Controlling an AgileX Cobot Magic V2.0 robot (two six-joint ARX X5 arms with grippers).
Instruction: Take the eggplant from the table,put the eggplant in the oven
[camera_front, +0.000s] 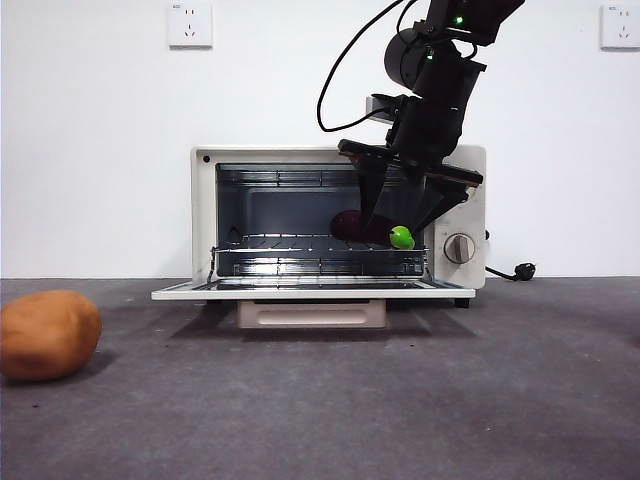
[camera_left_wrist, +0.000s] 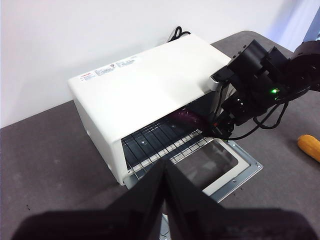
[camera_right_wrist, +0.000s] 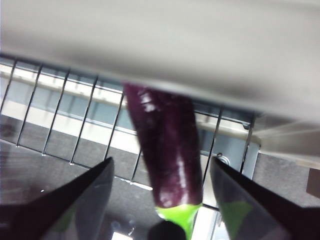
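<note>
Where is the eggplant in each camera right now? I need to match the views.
Front view: the eggplant lies on the wire rack at the oven's knob side, between the right gripper's open jaws.
Left wrist view: a purple patch inside the oven opening.
Right wrist view: centre, eggplant on the rack.
Shared landmark: the wire rack.

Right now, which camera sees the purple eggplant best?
The right wrist view: the eggplant fills the middle, lying on the oven rack between the open right gripper jaws, green cap near. The front view shows only a dark lump with the green tip. The left wrist view catches a faint purple glimpse.
</note>
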